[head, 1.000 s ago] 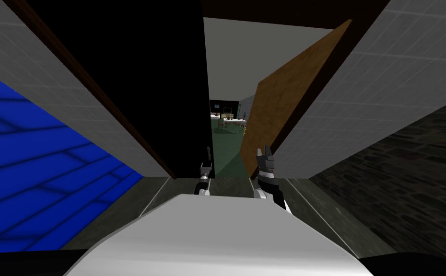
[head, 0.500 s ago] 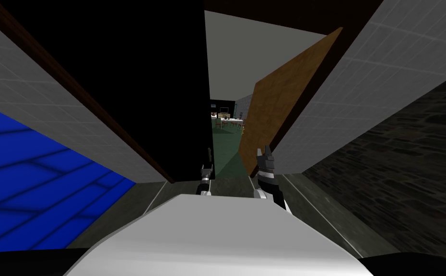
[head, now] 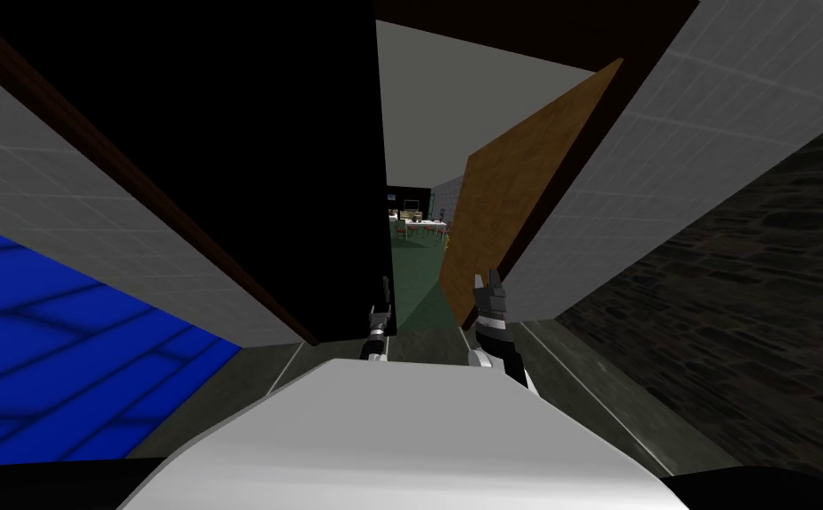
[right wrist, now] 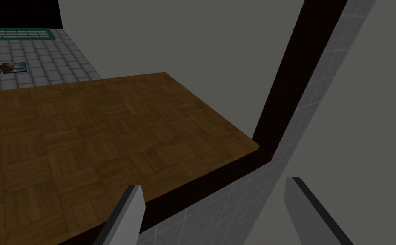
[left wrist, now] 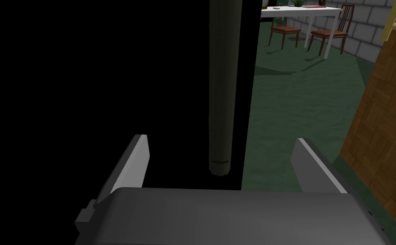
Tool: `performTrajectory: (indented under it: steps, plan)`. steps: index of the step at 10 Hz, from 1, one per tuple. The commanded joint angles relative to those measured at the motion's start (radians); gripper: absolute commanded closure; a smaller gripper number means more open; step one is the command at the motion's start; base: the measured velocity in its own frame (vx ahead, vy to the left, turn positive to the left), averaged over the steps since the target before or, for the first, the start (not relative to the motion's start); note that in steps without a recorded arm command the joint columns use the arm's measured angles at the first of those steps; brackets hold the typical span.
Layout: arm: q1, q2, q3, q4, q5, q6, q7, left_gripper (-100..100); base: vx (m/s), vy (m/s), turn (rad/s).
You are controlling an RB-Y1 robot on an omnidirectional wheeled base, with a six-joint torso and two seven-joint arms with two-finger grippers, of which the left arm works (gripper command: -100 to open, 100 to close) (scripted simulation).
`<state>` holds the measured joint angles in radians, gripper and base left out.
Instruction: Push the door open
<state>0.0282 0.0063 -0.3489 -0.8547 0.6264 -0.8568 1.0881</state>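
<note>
Well, my left gripper (left wrist: 219,140) hangs open, its 2 fingers lined up on a dark post (left wrist: 221,85) that could snag them. The brown door (head: 516,204) stands partly open at right. My right gripper (right wrist: 212,183), also open, may jam against the dark frame (right wrist: 295,85).

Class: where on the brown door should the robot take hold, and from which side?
Probably its yellow handle by the free edge, approached from the doorway side with the open left end effector. The door is otherwise a flat panel, with nothing to pinch.
</note>
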Motion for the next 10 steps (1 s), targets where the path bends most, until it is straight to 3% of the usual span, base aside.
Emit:
performTrajectory:
  steps: [1, 4, 7, 8, 9, 10]
  plan:
    - [-0.003, 0.018, 0.003, 0.001, 0.002, 0.001, 0.003, -100, 0.181, 0.021, -0.013]
    - [-0.007, 0.024, 0.009, 0.008, 0.005, -0.001, 0.009, -100, 0.199, 0.02, -0.025]
    - [-0.011, -0.005, 0.013, 0.013, 0.008, -0.003, 0.015, -100, 0.172, 0.011, -0.019]
    - [-0.01, 0.002, 0.013, 0.011, 0.008, -0.001, 0.014, -100, 0.074, 0.02, -0.004]
    - [-0.01, 0.002, 0.013, 0.011, 0.008, -0.001, 0.014, 100, -0.01, -0.006, 0.004]
    - [-0.01, 0.002, 0.013, 0.011, 0.008, -0.001, 0.014, 100, -0.024, -0.016, -0.027]
